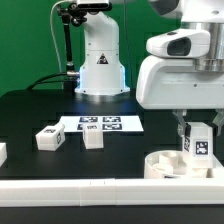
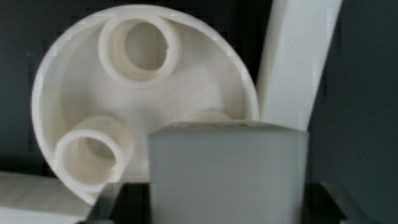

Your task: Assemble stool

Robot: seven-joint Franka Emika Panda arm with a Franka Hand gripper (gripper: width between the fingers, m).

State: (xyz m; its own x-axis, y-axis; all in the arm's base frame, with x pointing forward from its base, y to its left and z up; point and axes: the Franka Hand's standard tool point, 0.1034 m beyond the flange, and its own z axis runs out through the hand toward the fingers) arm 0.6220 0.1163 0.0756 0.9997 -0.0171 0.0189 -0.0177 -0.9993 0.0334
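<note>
Along the nearest edge of the black surface (image 1: 30, 110), in the exterior view, a long white border rail (image 1: 90, 200) runs across the frame. Just behind it, toward the exterior view's right, the round white seat (image 1: 170, 166) lies flat on the surface. Directly above the seat, the gripper (image 1: 197, 138) points downward, its jaws clenched on an upright stool leg (image 1: 200, 147) whose black-and-white tag faces the camera. The leg's lower end overlaps the seat's outline, but contact cannot be confirmed from this view. The wrist view confirms the grasp: the stool leg (image 2: 222, 160) fills the space between the dark fingers (image 2: 118, 203) of the gripper (image 2: 222, 205). Beyond it lies the seat (image 2: 196, 90), showing a first socket (image 2: 143, 45) well clear of the leg and a second socket (image 2: 84, 152) just beside it. Farther back in the exterior view, toward its left and well apart from the seat, a second leg (image 1: 93, 138) and a third leg (image 1: 50, 137) rest on the surface near each other, not touching. A white part (image 1: 2, 152) is cut off by the frame edge and cannot be identified. Just behind the two loose legs lies the marker board (image 1: 100, 123). At the rear stands the white robot base (image 1: 100, 65).
</note>
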